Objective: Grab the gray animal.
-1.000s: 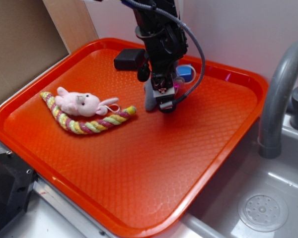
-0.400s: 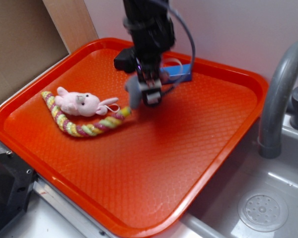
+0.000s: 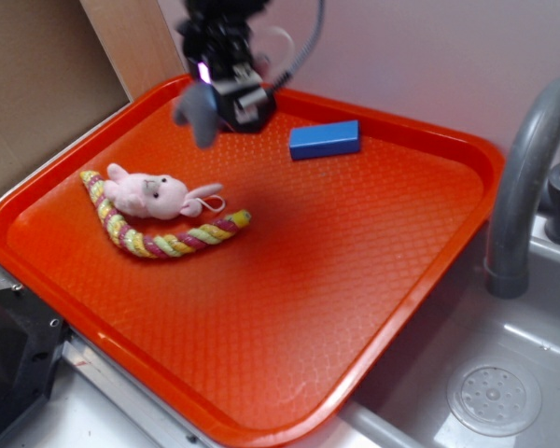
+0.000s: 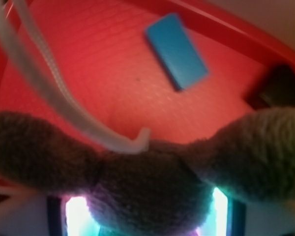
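- Gripper (image 3: pixel 226 93): closed around the gray animal (image 3: pixel 198 112), which hangs clear of the orange tray (image 3: pixel 373 280).
- Both sit above the tray's far corner, left of the blue block (image 3: pixel 325 139).

We see an orange tray (image 3: pixel 420 280) with a raised rim and a fine diamond texture across its floor. Toward its back sits a blue rectangular block (image 3: pixel 325 139), lying flat, its long side roughly along the rear rim; from the wrist view the same block (image 4: pixel 177 51) shows at the top, on the red surface. On the left part we find a pink plush animal (image 3: pixel 154 194), lying on its side, and just in front of it, touching it, a curved braided rope (image 3: pixel 159 233) in yellow, pink and green. The tray's right front half carries nothing we can make out.
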Controlling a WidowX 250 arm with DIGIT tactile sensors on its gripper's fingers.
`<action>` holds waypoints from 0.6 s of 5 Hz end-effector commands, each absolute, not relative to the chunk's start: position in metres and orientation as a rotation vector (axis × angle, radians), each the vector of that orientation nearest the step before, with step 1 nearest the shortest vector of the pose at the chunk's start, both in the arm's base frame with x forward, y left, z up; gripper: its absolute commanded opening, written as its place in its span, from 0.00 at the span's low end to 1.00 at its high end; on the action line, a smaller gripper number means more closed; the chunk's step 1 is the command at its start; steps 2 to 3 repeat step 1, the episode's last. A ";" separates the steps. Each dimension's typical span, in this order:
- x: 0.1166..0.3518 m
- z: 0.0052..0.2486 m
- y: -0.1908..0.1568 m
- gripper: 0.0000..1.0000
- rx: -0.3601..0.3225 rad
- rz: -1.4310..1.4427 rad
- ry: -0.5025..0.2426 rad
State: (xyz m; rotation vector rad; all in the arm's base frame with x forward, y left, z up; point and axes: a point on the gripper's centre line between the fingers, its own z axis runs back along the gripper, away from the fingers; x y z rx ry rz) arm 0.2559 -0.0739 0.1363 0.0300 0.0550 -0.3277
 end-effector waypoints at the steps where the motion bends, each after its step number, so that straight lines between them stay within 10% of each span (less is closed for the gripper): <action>1: 0.211 0.198 -0.080 0.00 0.054 -0.148 -0.111; 3: 0.211 0.198 -0.080 0.00 0.054 -0.148 -0.111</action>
